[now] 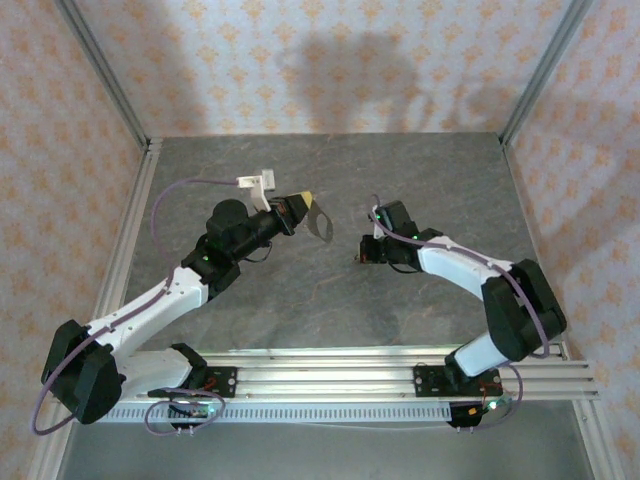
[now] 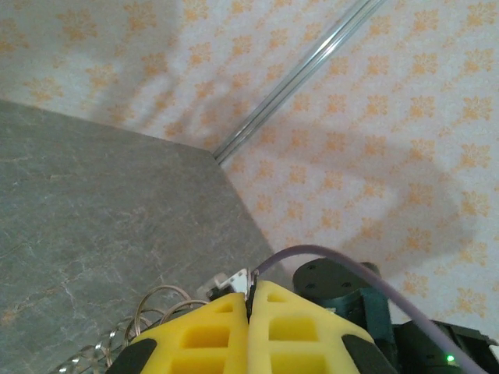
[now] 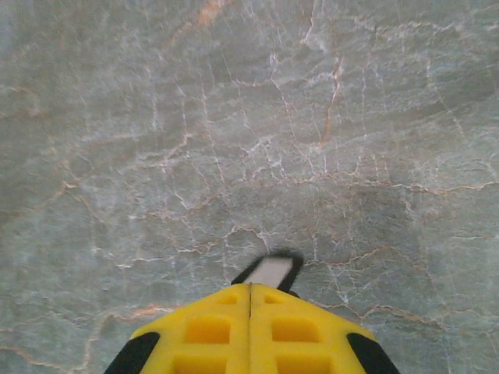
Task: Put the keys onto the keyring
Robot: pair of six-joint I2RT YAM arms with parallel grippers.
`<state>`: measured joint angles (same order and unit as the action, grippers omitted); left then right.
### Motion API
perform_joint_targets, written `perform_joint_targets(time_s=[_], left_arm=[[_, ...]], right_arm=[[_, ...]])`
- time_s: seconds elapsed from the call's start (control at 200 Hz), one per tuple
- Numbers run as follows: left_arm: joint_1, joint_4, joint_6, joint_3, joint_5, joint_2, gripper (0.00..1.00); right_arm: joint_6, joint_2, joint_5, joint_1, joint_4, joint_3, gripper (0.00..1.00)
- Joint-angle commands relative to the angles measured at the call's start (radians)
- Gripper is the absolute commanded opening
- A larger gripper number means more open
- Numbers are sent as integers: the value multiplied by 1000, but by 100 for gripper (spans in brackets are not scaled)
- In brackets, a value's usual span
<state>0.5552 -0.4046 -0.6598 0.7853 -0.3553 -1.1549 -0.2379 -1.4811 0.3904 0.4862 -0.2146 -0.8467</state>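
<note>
My left gripper (image 1: 299, 207) hovers over the middle of the table, pointing right. Its yellow fingers (image 2: 210, 331) are shut on the keyring (image 1: 321, 226), a thin pale wire loop hanging from the tips. In the left wrist view the keyring's coils (image 2: 152, 305) show just left of the shut fingers. A short way to the right, my right gripper (image 1: 366, 250) points left towards the ring. It is shut on the key (image 3: 271, 272), a small dark piece with a silvery face that sticks out past the fingertips (image 3: 226, 312) above the bare table.
The grey marbled table top (image 1: 300, 300) is bordered by metal rails (image 1: 128, 240) and patterned walls. The right arm's dark wrist (image 2: 337, 285) and purple cable (image 2: 374, 269) sit close to the left fingertips. A white cable bracket (image 1: 254, 183) stands behind the left gripper.
</note>
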Motion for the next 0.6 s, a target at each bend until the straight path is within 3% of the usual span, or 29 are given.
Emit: perform_joint_targets(time_s=[0.0, 0.24, 0.596], left_arm=[[-6, 0, 60, 59, -42, -3, 0], [28, 158, 250, 138, -43, -6, 0], [121, 250, 447, 196, 63, -29, 0]], right_arm=[[-66, 117, 51, -28, 63, -2, 0], [-173, 315, 157, -86, 143, -12, 0], [-316, 495, 329, -124, 337, 15, 0]])
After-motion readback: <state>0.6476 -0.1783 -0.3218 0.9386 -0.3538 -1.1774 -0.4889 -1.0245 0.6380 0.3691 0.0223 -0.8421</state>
